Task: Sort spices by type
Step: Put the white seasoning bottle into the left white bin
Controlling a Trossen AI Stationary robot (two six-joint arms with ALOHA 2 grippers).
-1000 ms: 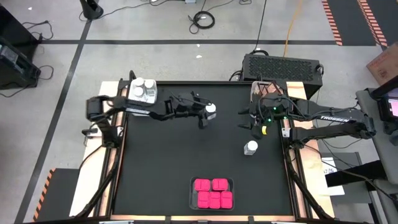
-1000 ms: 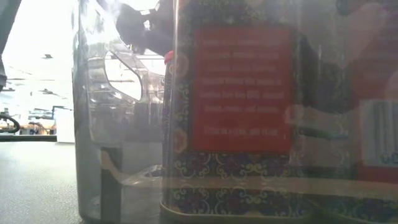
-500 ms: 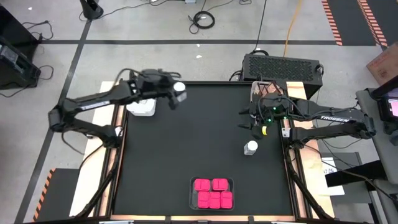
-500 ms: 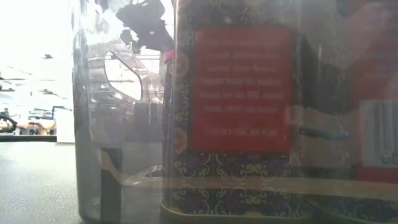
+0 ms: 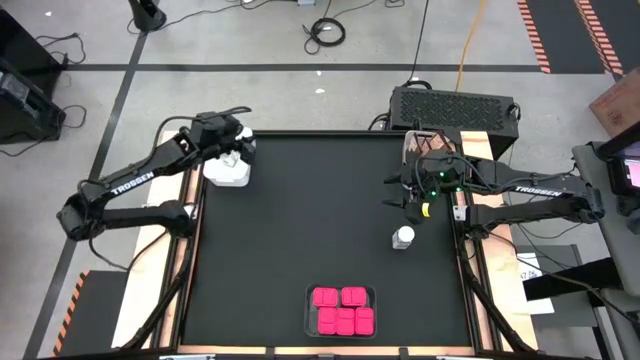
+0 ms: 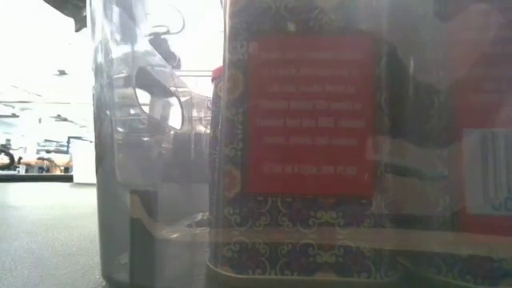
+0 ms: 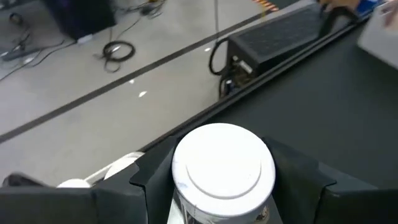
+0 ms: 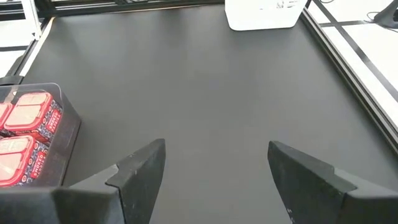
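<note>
In the high view, my left gripper (image 5: 238,146) is at the table's far left corner, over a white tray (image 5: 226,174). It is shut on a clear jar with a round white lid (image 7: 224,165). My right gripper (image 5: 405,197) hovers open above the table's right side, holding nothing, as the right wrist view shows (image 8: 214,168). Another white-lidded clear jar (image 5: 403,238) stands on its base near it. Several pink boxes (image 5: 343,310) sit in a clear tray near the front edge. I see no brown jars. My left gripper pinches the clear jar between its two fingers (image 7: 155,180), on the jar's sides just below the white lid (image 7: 186,205). The fingers come from above, pointing down. The jar is upright over the white tray; whether its base touches the tray is hidden.
The clear tray of pink boxes (image 6: 312,120) stands right in front of the low camera and blocks that view. It also shows in the right wrist view (image 8: 25,134), with the white tray (image 8: 261,14) beyond. The black table top (image 5: 300,220) is bare in its middle. A black box (image 5: 455,105) sits beyond the far edge.
My left gripper has carried the white-lidded jar from the table's far middle toward the far left corner. It now stands over the white tray, still shut on the jar.
</note>
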